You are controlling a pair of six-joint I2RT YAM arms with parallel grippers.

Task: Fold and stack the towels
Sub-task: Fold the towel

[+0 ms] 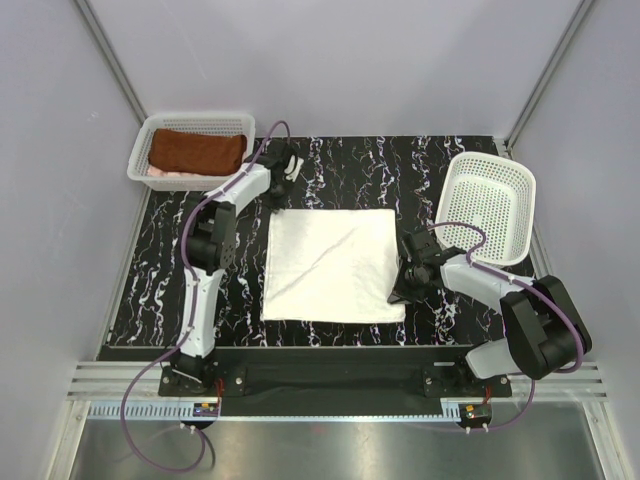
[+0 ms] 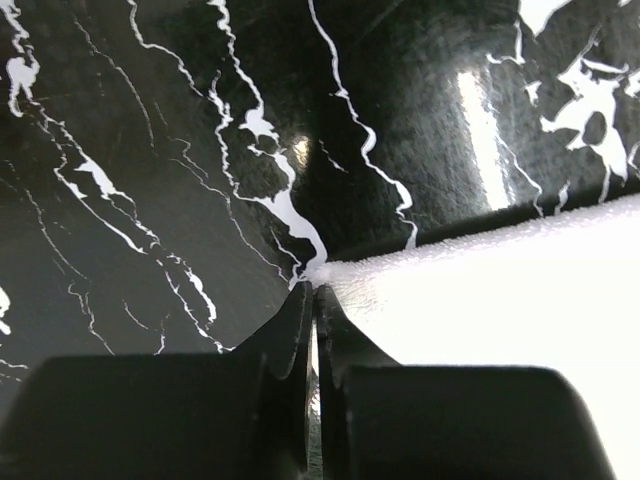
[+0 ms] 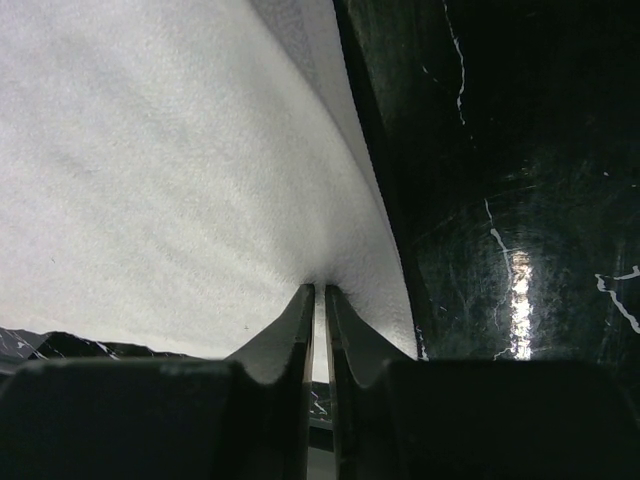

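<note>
The left gripper's dark fingers filled the bottom of its wrist view, pressed together with only a hairline gap. Their tips met the corner of the white towel; whether any cloth was caught could not be told. In the right wrist view, the right gripper was pinched on that towel's edge, with the cloth lying flat around the tips.

From above, the white towel lay spread flat in the centre of the black marbled table. The rust-brown towel sat folded over a sliver of pale pink towel in the basket at upper left.

The first fold probably called for a firm hold on both corners, lifting them evenly and carrying them across so the edges met squarely, without dragging the sheet.

Bare table showed on all sides of the towel. The tilted basket at upper right stood close behind the right arm, which narrowed room for swinging outward.
</note>
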